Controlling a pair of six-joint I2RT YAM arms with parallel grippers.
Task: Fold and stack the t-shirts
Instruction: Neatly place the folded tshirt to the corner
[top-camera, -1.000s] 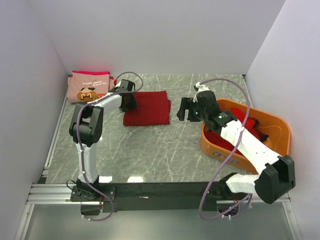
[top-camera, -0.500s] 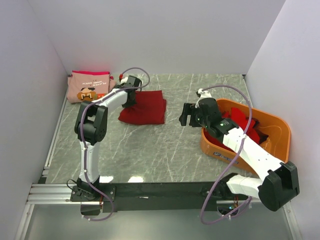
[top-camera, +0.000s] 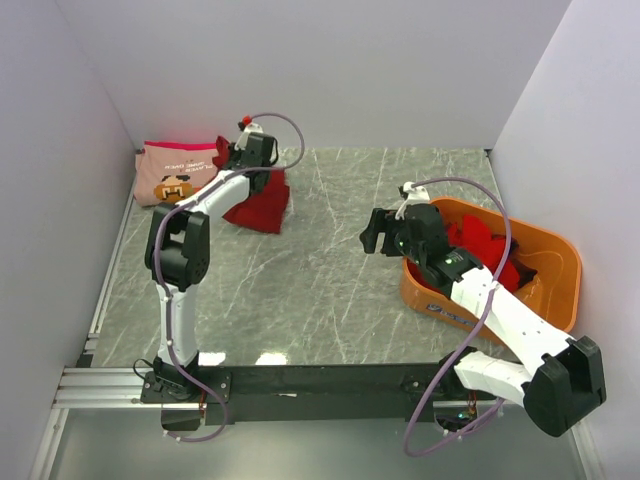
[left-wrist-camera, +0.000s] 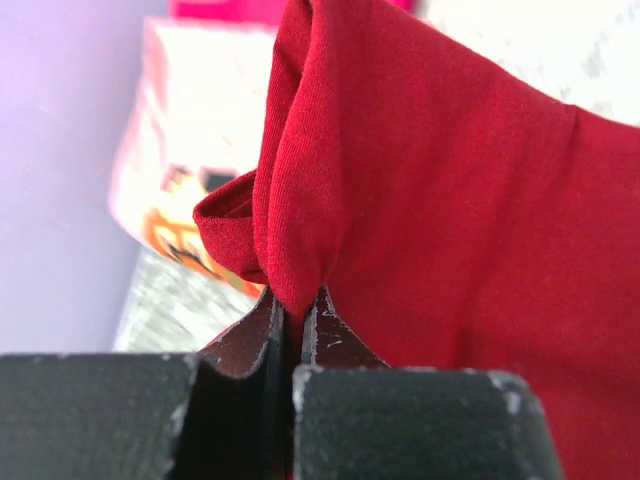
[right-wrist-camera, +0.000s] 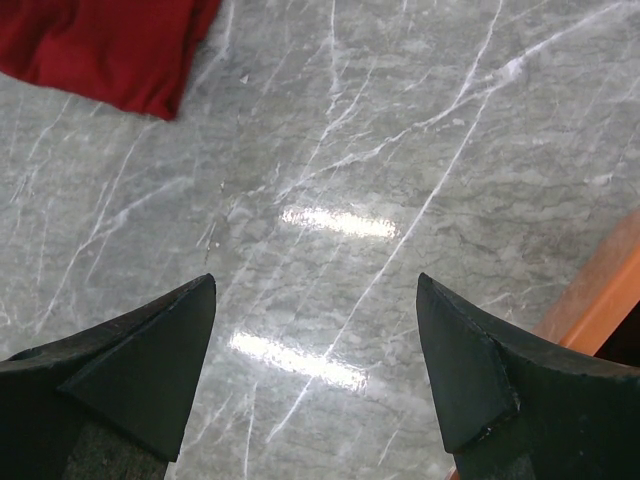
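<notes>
Dragged far-left, the red t-shirt (top-camera: 262, 205) is pinched in the left claw (left-wrist-camera: 295, 305). Right claw (right-wrist-camera: 315, 285) gapes empty beside the tub (top-camera: 422, 288) holding red shirts (top-camera: 475, 240).

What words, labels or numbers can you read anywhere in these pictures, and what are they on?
Pink t-shirt, small line of lettering near its far edge: too small to read.
Orange tub, label on its near wall: too small to read.
Nothing else shows any text; no word can be quoted.

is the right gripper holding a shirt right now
No, the right gripper is open and empty, with only the grey table showing in the gap.
</notes>
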